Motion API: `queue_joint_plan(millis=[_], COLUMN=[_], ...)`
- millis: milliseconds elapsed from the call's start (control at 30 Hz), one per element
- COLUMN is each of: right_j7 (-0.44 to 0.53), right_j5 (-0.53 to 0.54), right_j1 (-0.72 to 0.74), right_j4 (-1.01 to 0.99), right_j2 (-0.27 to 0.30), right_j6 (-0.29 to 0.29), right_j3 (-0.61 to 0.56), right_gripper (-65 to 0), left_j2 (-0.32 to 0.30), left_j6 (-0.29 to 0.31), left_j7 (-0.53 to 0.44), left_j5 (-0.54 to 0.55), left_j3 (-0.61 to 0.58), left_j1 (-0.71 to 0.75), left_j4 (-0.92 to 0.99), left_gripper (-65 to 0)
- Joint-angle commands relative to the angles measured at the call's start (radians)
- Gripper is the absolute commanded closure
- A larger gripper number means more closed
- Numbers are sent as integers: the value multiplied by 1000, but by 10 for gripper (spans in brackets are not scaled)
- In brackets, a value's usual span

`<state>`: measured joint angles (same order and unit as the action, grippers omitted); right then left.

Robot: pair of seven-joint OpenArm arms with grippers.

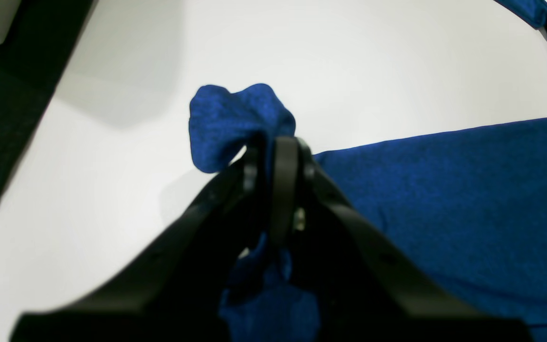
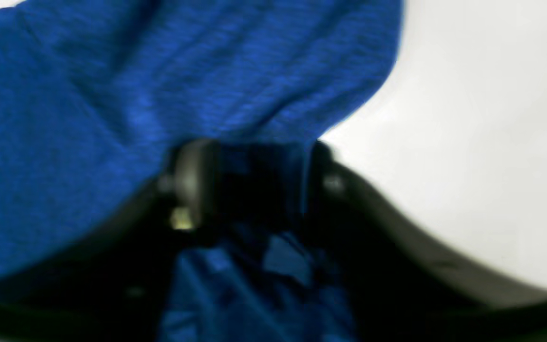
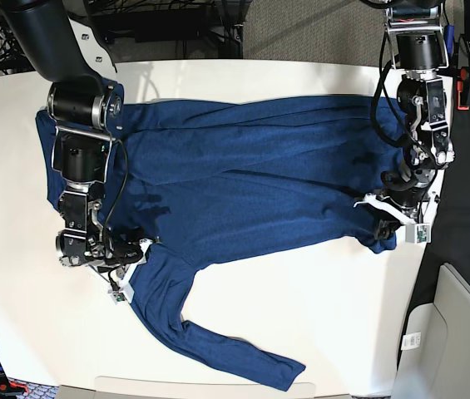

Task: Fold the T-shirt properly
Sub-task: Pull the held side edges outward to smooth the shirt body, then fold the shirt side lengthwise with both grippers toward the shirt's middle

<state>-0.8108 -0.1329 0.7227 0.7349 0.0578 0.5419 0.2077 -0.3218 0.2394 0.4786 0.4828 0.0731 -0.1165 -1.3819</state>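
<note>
1. The dark navy-blue long-sleeved T-shirt of soft heathered knit lies spread across the white, smooth surface, its body stretched from one arm to the other in the base view
2. One long sleeve trails from the body toward the near edge of the surface and ends close to that edge
3. The left black tool is closed tight on a bunched corner of the T-shirt; in the left wrist view a lump of fabric sticks out past the fingertips and more cloth hangs between the fingers
4. In the base view the left tool sits at the shirt's edge on that view's right side, near the side edge of the surface
5. The right black tool is closing on a fold of the T-shirt; the right wrist view is blurred, but blue cloth fills the gap between the fingers and drapes over them
6. In the base view the right tool is closing on the fabric on the left side, just where the trailing sleeve meets the body
7. A pale grey bin stands beyond the surface at the lower right of the base view
</note>
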Motion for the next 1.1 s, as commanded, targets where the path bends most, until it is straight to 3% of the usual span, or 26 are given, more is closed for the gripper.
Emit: queue_joint_plan(millis=[0,100,333,567,833,1067], right_j7=[1,1,-15,-204,-307,-358], right_j5=[6,6,57,342,734,895], right_j1=[30,30,-21,-139,-311,-441], right_j4=[12,16,131,374,524,596], right_j2=[4,4,14,93,190,216], right_j6=[4,4,11,11,13,13], right_j3=[-1,0,48,106,111,204], right_gripper=[-132,-4,-9,-9,-9,-9], left_j2=[-13,-13,-15,-18,-20,-23], left_j6=[4,4,4,4,4,4], left_j7=[-24,-24,-24,-24,-30,-28], left_j5=[11,11,11,11,9,9], left_j3=[9,11,12,14,14,27], left_j1=[-9,-2,-1,-1,30,113], left_j4=[-20,-20,-21,-26,-44,-132], left_gripper=[0,0,0,0,0,0])
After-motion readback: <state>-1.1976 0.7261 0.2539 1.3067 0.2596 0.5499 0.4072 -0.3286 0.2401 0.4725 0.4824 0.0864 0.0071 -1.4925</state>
